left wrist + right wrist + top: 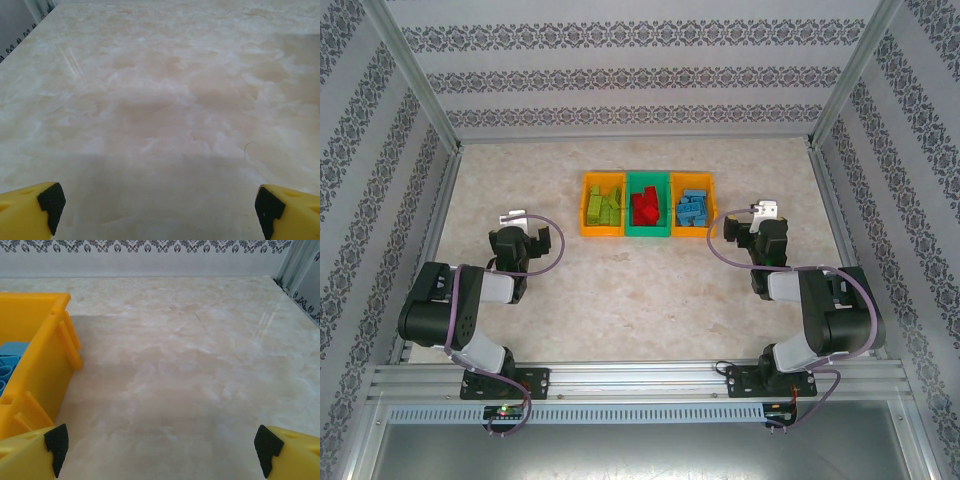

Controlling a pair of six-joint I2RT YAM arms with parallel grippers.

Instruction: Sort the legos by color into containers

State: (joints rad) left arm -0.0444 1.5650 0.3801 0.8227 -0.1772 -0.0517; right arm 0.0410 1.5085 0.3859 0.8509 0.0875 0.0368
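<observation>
L gripper (160, 212): yellow fingers w/ black pads wide apart, nothing btwn them, hanging low over the marbled beige tabletop (160, 100), on the left side, nearer than the bins. R gripper (160, 450): same, spread wide and empty, just right of the right orange rectangular plastic bin (47, 352), whose ribbed outer wall runs beside its left finger. From above, L gripper (527, 238) and R gripper (744, 226) sit either side of the bin row, both arms folded back. Bins are joined in a row at centre-far of the table. The left orange rectangular plastic bin (603, 234) holds the lime green studded plastic bricks (604, 205), the green rectangular plastic bin (648, 236) holds the red studded plastic bricks (646, 206), and the right orange one holds the blue studded plastic bricks (693, 208). One colour per bin and no loose brick seen on the table, so the sort looks done, prob. the end of the task. Next move calls for little: keep both grippers off the bin walls, esp. the R one so close, and park. Hard to tell: exact brick count (piled, too small), any stray under the arms or behind the bin walls. The R wrist cam cuts the bin off at the left edge, so just a few blue bricks show inside. Fingertips are cropped at the bottom edge in both wrist cams.
</observation>
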